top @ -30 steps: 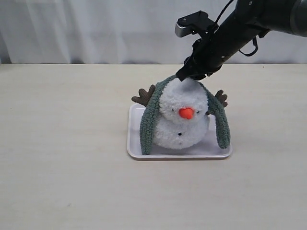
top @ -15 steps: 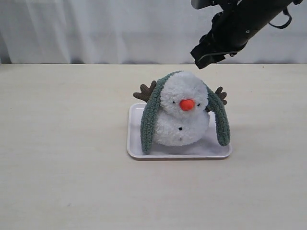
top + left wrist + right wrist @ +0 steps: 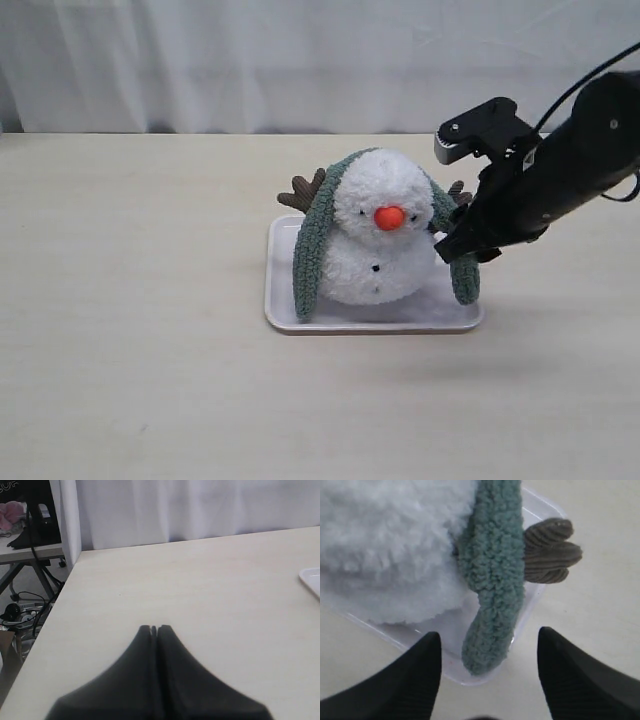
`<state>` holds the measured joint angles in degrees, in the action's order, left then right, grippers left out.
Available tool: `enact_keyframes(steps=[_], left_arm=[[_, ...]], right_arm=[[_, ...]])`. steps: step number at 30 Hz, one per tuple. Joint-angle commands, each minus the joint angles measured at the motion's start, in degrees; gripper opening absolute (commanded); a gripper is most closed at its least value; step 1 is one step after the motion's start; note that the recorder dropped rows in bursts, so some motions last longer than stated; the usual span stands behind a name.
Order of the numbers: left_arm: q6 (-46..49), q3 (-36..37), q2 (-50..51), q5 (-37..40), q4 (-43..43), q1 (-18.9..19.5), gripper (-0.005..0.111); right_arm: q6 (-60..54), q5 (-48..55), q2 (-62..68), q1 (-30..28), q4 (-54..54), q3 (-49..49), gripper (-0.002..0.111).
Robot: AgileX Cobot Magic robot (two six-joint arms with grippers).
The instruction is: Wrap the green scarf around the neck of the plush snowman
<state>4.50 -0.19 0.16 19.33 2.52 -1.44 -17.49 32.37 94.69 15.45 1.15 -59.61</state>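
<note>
The plush snowman [image 3: 375, 245] stands upright on a white tray [image 3: 372, 319]. The green scarf [image 3: 312, 255] lies over the back of its head, and one end hangs down each side onto the tray. My right gripper [image 3: 458, 248] is open just above the right-hand scarf end [image 3: 464, 280]. In the right wrist view that scarf end [image 3: 492, 590] hangs between the open gripper [image 3: 488, 632] fingertips without touching them, beside the snowman's white body [image 3: 385, 545] and a brown twig arm [image 3: 550, 550]. My left gripper [image 3: 154, 628] is shut and empty over bare table.
The tray's rim [image 3: 470, 679] lies just under the scarf end. A corner of the tray [image 3: 312, 577] shows far off in the left wrist view. That view also shows the table's edge, with a table leg and cables [image 3: 20, 605] beyond it. A white curtain hangs behind the table.
My right gripper left the top of the snowman's head, rose, then came down to the right beside the hanging scarf end. Its jaws opened wider. The snowman's head sprang back upright.
</note>
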Motion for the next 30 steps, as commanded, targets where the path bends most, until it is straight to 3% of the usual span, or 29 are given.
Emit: enact_keyframes(steps=[1, 3, 5, 6, 9, 17, 30], left_arm=[[0.0, 0.2, -0.2, -0.6, -0.2, 0.1, 0.0], [0.0, 0.2, -0.2, -0.6, -0.2, 0.1, 0.0], [0.0, 0.2, -0.2, -0.6, -0.2, 0.1, 0.0], [0.0, 0.2, -0.2, -0.6, -0.2, 0.1, 0.0], [0.0, 0.2, -0.2, -0.6, -0.2, 0.1, 0.0], [0.0, 0.2, -0.2, -0.6, -0.2, 0.1, 0.0], [0.0, 0.2, -0.2, -0.6, -0.2, 0.1, 0.0]], right_arm=[[1.9, -12.5, 1.4, -0.2, -1.1, 5.1, 0.055], [2.3, -14.8, 2.7, -0.2, -0.2, 5.6, 0.055], [2.3, -15.0, 4.2, -0.2, 1.1, 5.6, 0.044], [2.4, -14.8, 4.4, -0.2, 1.1, 5.6, 0.038], [2.3, -13.2, 4.0, 0.5, 1.8, 5.6, 0.004], [1.9, -7.7, 4.4, 0.7, 5.6, 5.9, 0.004], [0.1, -8.4, 4.1, 0.7, 9.2, 6.9, 0.004]])
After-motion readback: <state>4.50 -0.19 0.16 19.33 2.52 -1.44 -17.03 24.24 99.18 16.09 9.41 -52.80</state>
